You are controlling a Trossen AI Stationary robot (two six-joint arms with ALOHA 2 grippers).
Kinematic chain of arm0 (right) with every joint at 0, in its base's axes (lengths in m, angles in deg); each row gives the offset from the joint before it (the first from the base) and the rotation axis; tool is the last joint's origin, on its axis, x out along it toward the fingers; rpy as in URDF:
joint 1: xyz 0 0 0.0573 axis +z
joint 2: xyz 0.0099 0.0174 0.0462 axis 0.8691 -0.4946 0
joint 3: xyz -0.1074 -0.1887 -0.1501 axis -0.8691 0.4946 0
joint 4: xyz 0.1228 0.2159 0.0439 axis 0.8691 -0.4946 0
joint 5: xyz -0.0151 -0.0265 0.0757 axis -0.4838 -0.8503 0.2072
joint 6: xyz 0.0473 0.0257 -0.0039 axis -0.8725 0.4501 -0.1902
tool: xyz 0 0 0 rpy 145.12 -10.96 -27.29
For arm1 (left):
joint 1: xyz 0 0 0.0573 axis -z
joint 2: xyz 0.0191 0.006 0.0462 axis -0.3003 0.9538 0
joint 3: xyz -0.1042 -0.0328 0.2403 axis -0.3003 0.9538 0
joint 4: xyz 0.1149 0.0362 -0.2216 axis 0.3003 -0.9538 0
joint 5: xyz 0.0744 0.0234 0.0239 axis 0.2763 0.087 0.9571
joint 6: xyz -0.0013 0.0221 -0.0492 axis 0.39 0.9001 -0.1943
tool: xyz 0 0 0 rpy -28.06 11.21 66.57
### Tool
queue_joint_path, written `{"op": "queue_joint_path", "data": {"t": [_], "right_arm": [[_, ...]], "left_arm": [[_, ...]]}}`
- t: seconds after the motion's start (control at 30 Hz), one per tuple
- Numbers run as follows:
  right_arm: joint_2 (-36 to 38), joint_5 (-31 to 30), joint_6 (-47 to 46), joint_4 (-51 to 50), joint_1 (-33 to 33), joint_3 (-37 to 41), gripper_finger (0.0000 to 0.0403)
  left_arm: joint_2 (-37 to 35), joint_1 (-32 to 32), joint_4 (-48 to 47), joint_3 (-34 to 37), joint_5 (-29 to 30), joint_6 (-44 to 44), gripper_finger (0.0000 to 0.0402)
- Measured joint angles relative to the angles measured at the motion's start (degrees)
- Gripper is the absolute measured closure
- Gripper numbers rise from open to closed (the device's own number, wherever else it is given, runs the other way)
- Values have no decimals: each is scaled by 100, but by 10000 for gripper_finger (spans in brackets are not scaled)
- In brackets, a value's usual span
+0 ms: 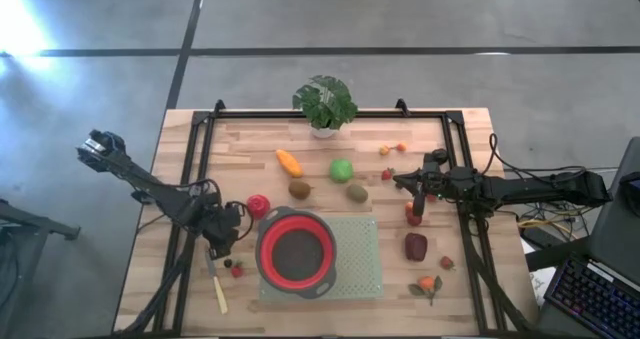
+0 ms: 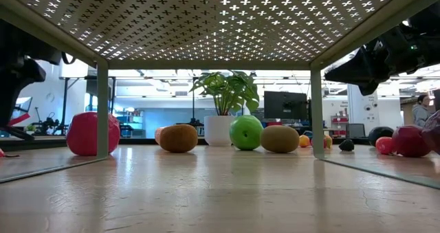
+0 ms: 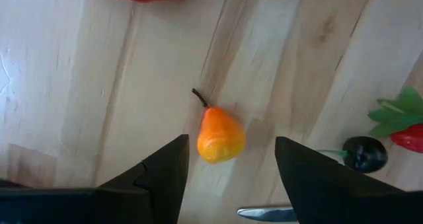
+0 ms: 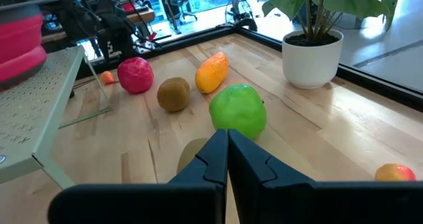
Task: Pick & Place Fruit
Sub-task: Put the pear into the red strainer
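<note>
Left claw (image 3: 228,164) open over orange pear (image 3: 220,135), stem pointing away.

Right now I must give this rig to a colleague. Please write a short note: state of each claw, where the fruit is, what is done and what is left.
Left claw: open, low over the table left of the red bowl, fingers on either side of a small orange pear, holding nothing.
Right claw: shut and empty, above the table's right side, pointing toward the green ball.
Fruit: all on the table. Red apple beside the bowl, orange long piece and two kiwis mid-table, dark-red lump and small pieces at the right.
Done: nothing in the bowl as far as the high view shows.
Left: every piece.
</note>
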Motion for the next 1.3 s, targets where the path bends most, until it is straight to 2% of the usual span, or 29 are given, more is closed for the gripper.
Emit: {"op": "queue_joint_path", "data": {"t": [0.2, 0.8, 1.03, 1.3], "right_arm": [[0, -1, 2, -4, 0, 0, 394], [0, 0, 0, -9, 2, 0, 394], [-2, -2, 1, -9, 2, 0, 394], [-2, -2, 2, -9, 1, 2, 394]], "left_arm": [[156, 0, 3, 0, -2, -201, 173], [1341, -2, 243, 0, -83, -197, 173], [1533, -4, 242, 0, -85, -199, 173], [1526, -7, 256, 30, 59, -203, 205]]}}
